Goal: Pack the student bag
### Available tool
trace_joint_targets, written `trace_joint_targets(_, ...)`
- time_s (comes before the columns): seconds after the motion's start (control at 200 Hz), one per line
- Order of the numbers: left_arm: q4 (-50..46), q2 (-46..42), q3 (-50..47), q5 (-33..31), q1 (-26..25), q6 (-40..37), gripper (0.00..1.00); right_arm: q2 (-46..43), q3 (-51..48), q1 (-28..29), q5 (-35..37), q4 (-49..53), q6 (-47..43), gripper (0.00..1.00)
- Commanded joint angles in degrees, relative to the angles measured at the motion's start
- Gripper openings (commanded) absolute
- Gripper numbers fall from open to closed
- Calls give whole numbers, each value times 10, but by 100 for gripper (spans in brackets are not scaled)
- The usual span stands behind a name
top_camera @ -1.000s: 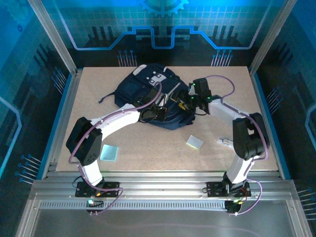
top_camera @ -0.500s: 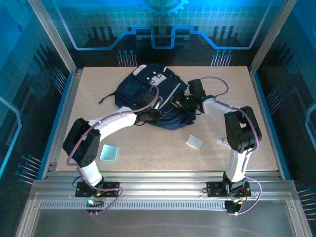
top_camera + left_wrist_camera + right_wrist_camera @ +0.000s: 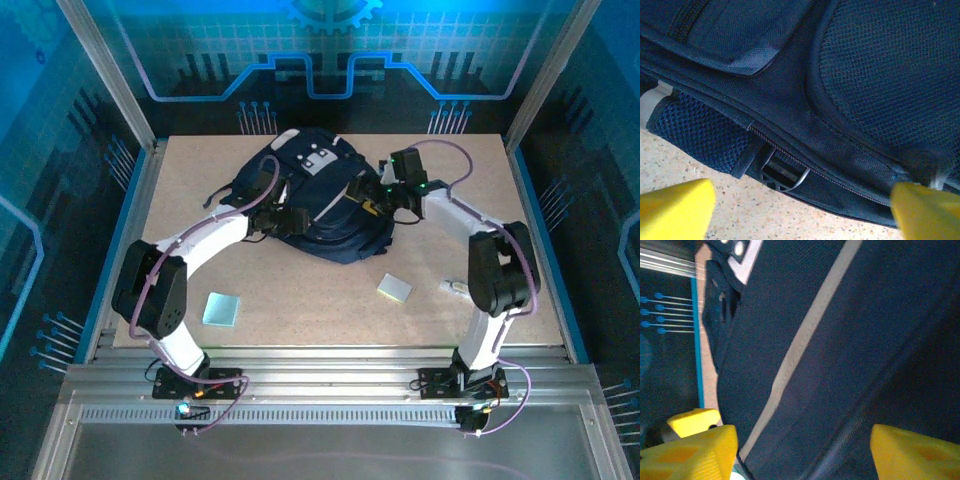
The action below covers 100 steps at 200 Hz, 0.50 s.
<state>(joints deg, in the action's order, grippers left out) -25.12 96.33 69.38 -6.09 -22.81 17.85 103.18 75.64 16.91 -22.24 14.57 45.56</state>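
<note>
Lying on the far half of the table (image 3: 300, 290), the student bag (image 3: 325, 215) is the big dark blue thing between the two arms. It has a white patch (image 3: 318, 160) near its top end and a grey stripe (image 3: 805, 335) running down it. The left gripper (image 3: 800, 207) is right at the left side of the bag, a little way above the table. Its two yellow fingers (image 3: 675, 207) are spread wide, and nothing is held between them. Just past them you can see a zip (image 3: 805, 162) along the bag's edge, a blue net pocket (image 3: 695, 135) and a thin metal ring (image 3: 790, 180) beside it. The right gripper (image 3: 800, 450) is at the right side of the bag, over the dark cloth. Its yellow fingers (image 3: 695, 450) are wide apart too and hold nothing. On the near part of the table, well apart from the bag, lie a pale blue square (image 3: 221, 308), a pale green pad (image 3: 394, 288) and a small clear thing (image 3: 455, 287) that is too tiny to name
</note>
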Motion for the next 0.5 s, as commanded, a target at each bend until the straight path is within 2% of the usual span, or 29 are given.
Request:
trace_joint_targets(0.0, 29, -37, 14, 43, -6, 49, 99, -69, 4, -3, 50, 145, -83, 76)
trace_joint_targets(0.05, 44, -40, 11, 60, -7, 63, 99, -88, -4, -2, 76, 192, -104, 80)
trace_joint_targets(0.075, 53, -40, 12, 67, -6, 70, 99, -97, -10, -2, 87, 215, -113, 88)
trace_joint_targets(0.13, 69, -37, 14, 82, -7, 81, 99, -113, -24, -2, 108, 259, -130, 92)
trace_joint_targets(0.315, 109, -11, 34, 115, -7, 100, 99, -169, -106, 10, 201, 343, -126, 96)
trace_joint_targets(0.495, 131, 2, 32, 133, -7, 110, 99, -211, -192, 31, 245, 352, -72, 95)
